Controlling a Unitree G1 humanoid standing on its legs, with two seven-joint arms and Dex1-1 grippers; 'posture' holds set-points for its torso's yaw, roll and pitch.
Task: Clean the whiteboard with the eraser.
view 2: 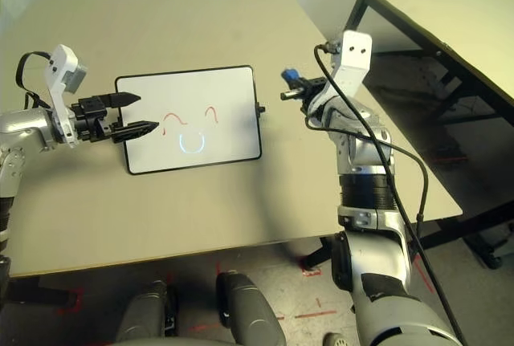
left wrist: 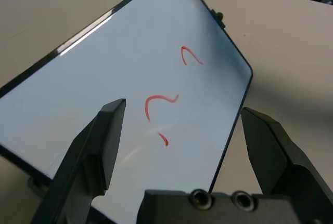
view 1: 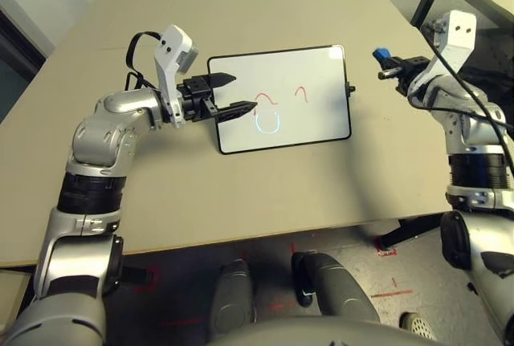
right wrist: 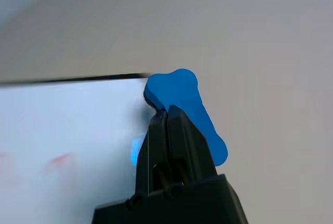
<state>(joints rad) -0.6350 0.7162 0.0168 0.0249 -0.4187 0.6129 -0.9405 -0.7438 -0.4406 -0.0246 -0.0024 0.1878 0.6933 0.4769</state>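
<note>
Left eye view is showing the whiteboard (view 1: 281,99) lying flat mid-table, bearing three red marks (view 1: 281,95) and a bluish U-shaped light reflection. Left gripper (view 1: 234,94) is hovering over the board's left edge, fingers spread apart and holding nothing. Right gripper (view 1: 384,63) is hanging in the air just right of the board's far right corner, fingers clamped on the blue eraser (right wrist: 184,107), which is sitting clear of the board
</note>
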